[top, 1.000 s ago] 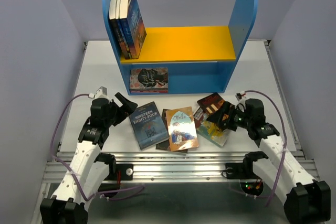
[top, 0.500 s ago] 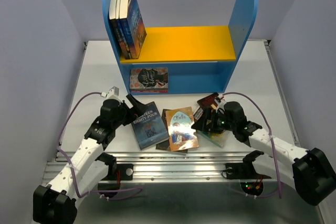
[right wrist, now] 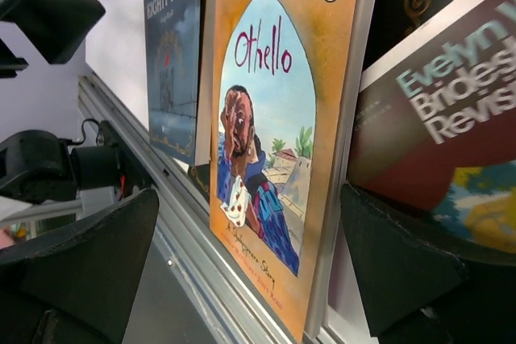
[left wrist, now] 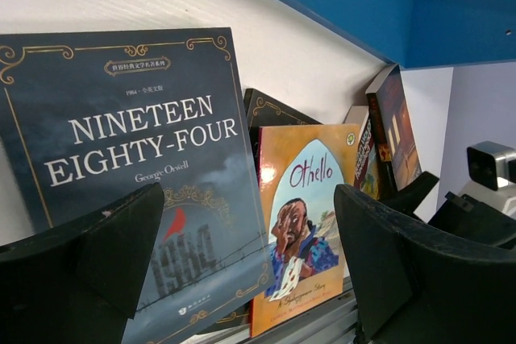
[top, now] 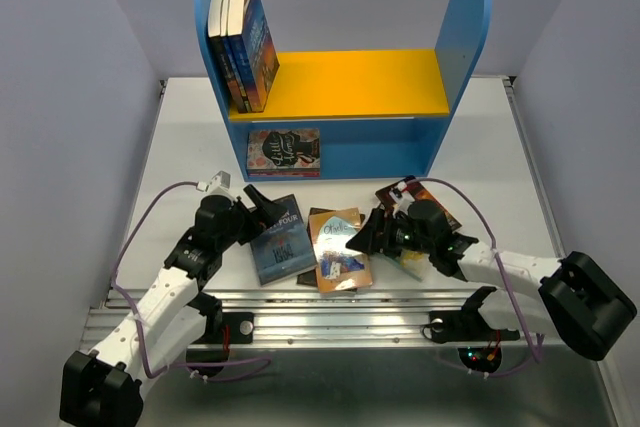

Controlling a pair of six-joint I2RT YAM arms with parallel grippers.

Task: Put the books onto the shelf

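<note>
White tabletop [top: 190, 137], pale lilac walls. Item: loose paperbacks, which are lying in an overlapping heap just in front of the small bookcase with rounded blue side panels and a yellow upper board [top: 465, 17].

- **Position:** The blue "Nineteen Eighty-Four" paperback [top: 280, 239] is lying flat at the left. The orange "Othello" paperback [top: 338, 250] is resting on a dark one.
- **Handling:** You are probably dealing with light, thin, bendy stock, and the glossy covers are likely sliding if nudged.
- **Claws:** Your left gripper [top: 262, 201] and right gripper [top: 365, 233] are both gaping wide, holding nothing, one at each side of the heap.
- **Hold:** You are best pinching across an overhanging edge near the spine, where a paperback is stiffest.
</note>
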